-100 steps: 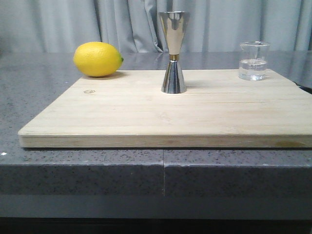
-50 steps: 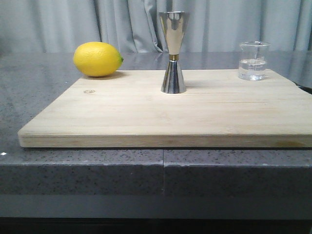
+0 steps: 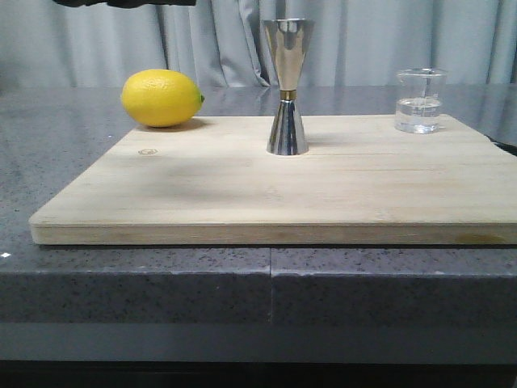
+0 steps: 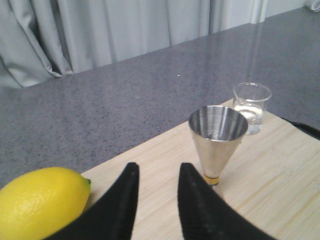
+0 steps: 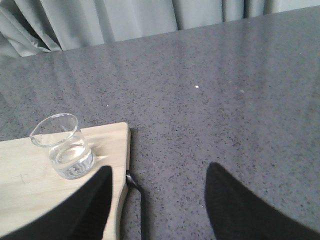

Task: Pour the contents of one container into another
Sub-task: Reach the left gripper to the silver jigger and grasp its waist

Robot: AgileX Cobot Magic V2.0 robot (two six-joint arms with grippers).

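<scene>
Nearest the camera in the front view is the bare front of the board (image 3: 266, 194), lying on the grey counter (image 3: 137, 283); nothing stands there. Mid-board, upright: the jigger (image 3: 287, 87), open cup up, seen empty from the left wrist view. Far left corner: a lemon (image 3: 161, 98), well apart from the jigger. Far right corner: the beaker (image 3: 420, 100), upright, part-filled with clear liquid, close to the board's right edge. Neither vessel is touched. Left gripper (image 4: 156, 192): fingers parted by a narrow gap, holding nothing, above the board between lemon and jigger. Right gripper (image 5: 157, 200): spread wide, empty, out over the counter beside the board's corner, beaker near its one finger. Step in hand, as I judge: reach for the jigger with the left gripper. The left arm is the nearer one. Advice for the beaker: bring the wide jaws level with the beaker's lower wall, one finger each side, lip turned toward the jigger and clear of both fingers; close gently, since glass is slick and the liquid will slosh. Lift straight, keep it level in transit. The jigger is tall on a narrow foot, so it may tip if nudged; the left gripper could steady it at the waist.
</scene>
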